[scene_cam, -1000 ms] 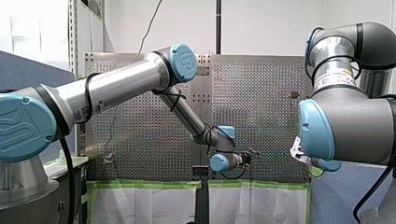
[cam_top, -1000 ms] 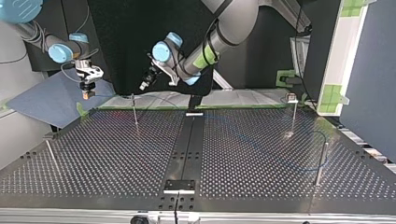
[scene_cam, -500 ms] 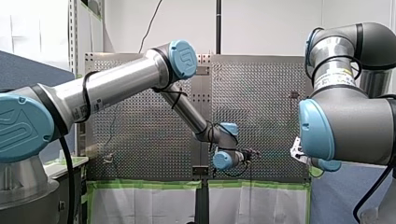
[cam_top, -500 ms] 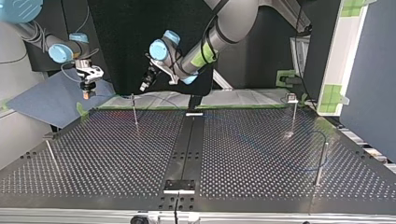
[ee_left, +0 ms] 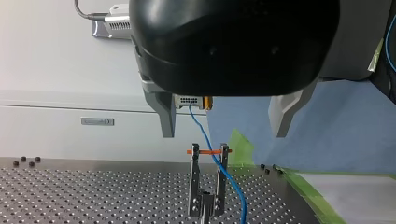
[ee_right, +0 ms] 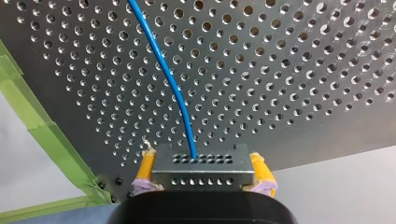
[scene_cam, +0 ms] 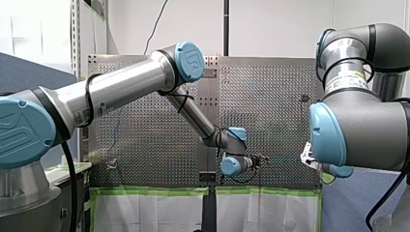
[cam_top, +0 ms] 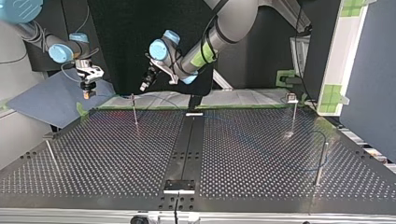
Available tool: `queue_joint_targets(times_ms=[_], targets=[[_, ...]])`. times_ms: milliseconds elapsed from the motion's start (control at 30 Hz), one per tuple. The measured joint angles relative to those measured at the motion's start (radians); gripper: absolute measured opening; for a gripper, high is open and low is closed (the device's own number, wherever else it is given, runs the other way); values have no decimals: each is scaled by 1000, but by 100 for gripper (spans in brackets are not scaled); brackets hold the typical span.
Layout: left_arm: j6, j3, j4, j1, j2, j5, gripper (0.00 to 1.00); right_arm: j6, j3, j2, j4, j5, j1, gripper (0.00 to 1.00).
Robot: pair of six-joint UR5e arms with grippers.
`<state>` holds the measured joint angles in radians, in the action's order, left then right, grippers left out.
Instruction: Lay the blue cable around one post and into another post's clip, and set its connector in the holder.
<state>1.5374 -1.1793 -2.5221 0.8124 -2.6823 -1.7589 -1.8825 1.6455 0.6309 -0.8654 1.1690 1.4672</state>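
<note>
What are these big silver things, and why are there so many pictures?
They are two silver robot arms working at an upright metal board full of holes. Two pictures look at the board from the front and from above; the other two come from small cameras on the arms' wrists. Thin metal posts stick out from the board. My right arm's pincer squeezes a small grey connector block between yellow pads, and a thin blue cable runs out of it. My left arm's pincer is open and holds nothing; ahead of it stands a post with a forked clip.
</note>
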Motion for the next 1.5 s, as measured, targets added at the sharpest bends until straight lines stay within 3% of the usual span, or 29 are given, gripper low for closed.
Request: queue_joint_targets(times_ms=[567,833,1267,1500], targets=[[30,0,-1,-2,0,-3,100,0,0,-1,-1,0,0,0],[21,-23,-16,7,19,-37,100,0,0,-1,-3,0,0,0],[18,-133,82,17,126,-79,100,-1,0,-2,-5,0,1,0],[59,-191,140,7,184,-126,100,-2,0,-4,-6,-8,5,0]])
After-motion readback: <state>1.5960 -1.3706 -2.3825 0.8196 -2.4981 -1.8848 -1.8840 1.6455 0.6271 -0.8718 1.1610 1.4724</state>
